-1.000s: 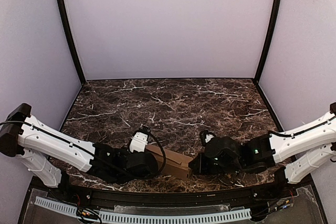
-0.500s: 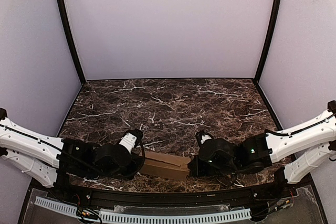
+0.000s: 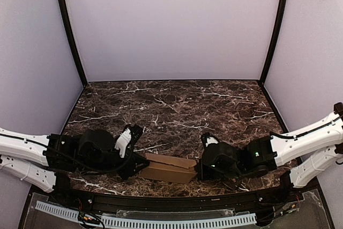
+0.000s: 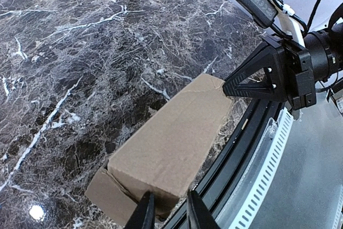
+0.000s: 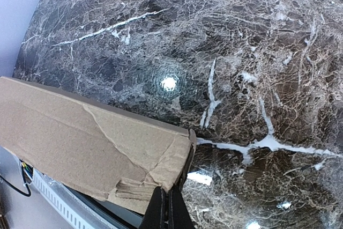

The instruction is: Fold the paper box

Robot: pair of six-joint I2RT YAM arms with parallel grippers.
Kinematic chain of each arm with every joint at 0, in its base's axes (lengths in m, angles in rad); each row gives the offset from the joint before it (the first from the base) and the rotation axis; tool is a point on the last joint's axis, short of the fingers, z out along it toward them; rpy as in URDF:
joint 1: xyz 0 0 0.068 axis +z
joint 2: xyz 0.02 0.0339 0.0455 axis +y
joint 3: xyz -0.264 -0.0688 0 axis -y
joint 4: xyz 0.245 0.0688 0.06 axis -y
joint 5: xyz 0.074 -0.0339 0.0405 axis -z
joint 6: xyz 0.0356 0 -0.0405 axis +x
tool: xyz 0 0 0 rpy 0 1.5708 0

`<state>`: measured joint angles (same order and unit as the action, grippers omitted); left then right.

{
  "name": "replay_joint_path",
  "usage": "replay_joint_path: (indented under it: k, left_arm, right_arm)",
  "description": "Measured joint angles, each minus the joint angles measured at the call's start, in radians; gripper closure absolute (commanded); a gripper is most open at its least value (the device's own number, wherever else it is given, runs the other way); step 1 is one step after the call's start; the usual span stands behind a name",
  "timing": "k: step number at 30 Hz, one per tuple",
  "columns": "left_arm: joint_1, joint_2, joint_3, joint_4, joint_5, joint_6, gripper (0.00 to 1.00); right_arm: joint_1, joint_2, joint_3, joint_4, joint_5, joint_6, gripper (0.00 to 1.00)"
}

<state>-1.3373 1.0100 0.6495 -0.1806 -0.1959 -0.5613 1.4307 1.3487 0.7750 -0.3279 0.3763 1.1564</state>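
The paper box point(image 3: 169, 169) is a slim brown carton held up near the table's front edge, between the two grippers. In the left wrist view the box point(image 4: 171, 132) runs away from my left gripper point(image 4: 169, 215), whose fingers stand a little apart at its near end, where an end flap point(image 4: 104, 191) hangs open. My left gripper point(image 3: 140, 165) sits at the box's left end. My right gripper point(image 5: 167, 213) is pinched on the creased right end of the box point(image 5: 80, 138). It also shows in the top view point(image 3: 198, 171) and in the left wrist view point(image 4: 228, 85).
The dark marble table point(image 3: 177, 105) stretches back to pale walls with black corner posts. A black rail point(image 4: 236, 148) and a white slotted strip point(image 3: 161, 221) run along the near edge, just beside the box.
My left arm has risen a little and turned at the left end of the box. The box and my right gripper have hardly moved.
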Motion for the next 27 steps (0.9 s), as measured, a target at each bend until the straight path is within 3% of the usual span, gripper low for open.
replay_joint_path:
  k: [17, 23, 27]
  left_arm:
    - [0.007, -0.172, -0.037, -0.114, 0.017, -0.029, 0.66]
    - [0.024, -0.146, -0.012, -0.122, 0.016, -0.033, 0.84]
    - [0.098, -0.075, 0.004, -0.057, 0.072, -0.036, 0.93]
  right_arm:
    - [0.0, 0.036, 0.058, -0.042, 0.005, -0.062, 1.0]
    - [0.0, 0.043, 0.068, -0.048, 0.006, -0.079, 1.0]
    - [0.0, 0.048, 0.074, -0.053, 0.006, -0.086, 1.0]
